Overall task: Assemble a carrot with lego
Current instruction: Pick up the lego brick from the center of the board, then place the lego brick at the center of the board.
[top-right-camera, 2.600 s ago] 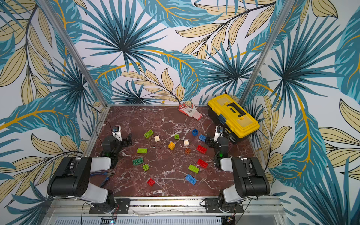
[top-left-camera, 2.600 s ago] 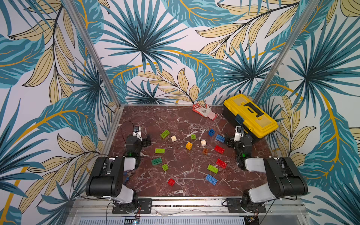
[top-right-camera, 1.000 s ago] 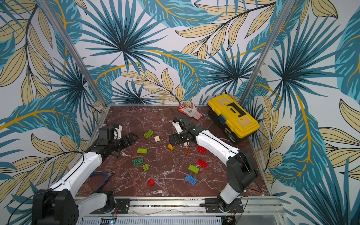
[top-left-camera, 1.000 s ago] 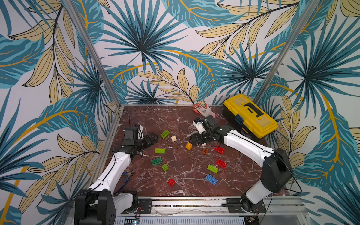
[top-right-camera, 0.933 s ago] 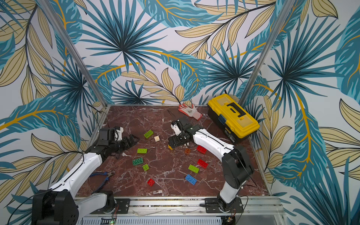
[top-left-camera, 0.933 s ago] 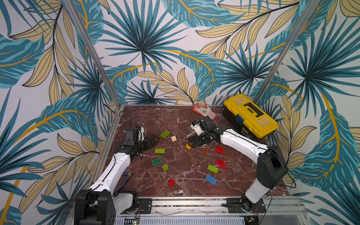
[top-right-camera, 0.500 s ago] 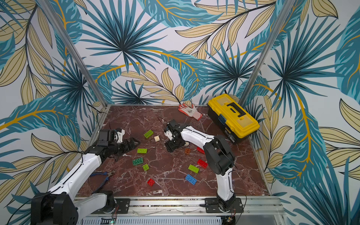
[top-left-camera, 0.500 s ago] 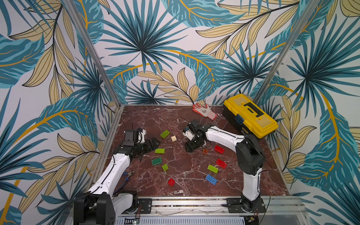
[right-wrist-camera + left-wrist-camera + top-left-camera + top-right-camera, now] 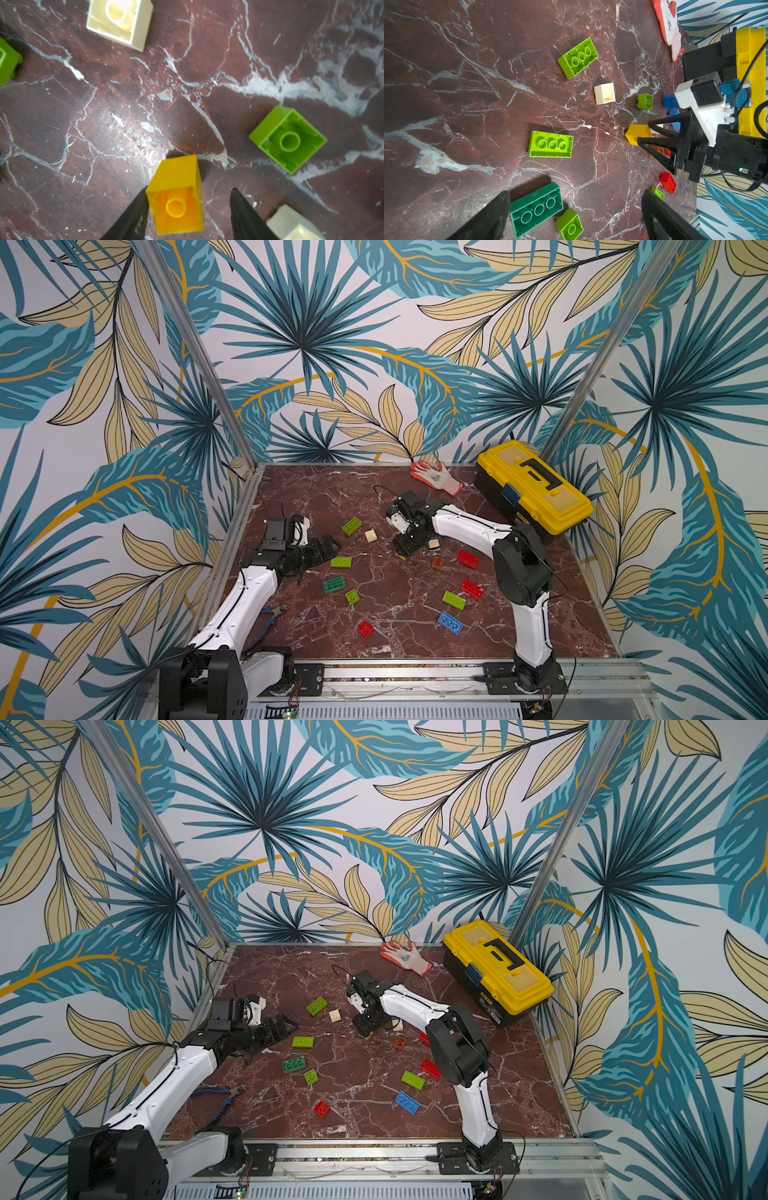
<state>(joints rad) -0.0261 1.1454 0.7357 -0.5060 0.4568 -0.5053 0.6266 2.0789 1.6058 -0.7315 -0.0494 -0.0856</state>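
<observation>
Now straddling the upturned yellow brick point(image 9: 176, 199) on the desk point(image 9: 124, 104) with right gripper point(image 9: 189, 188) fingers point(image 9: 133, 214) half-closed, one touching, not clamped; light, stiff, slick plastic, so pinch flat side walls; left gripper point(image 9: 575, 192) spread, empty.

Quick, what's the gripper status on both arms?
Left gripper: open, empty.
Right gripper: open around the yellow brick, with a gap on one side, so not gripped yet.

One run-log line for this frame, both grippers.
stage: first pick | right gripper: open, astride yellow brick, touching one side, gap on the other, brick not lifted | left gripper: open, empty
</observation>
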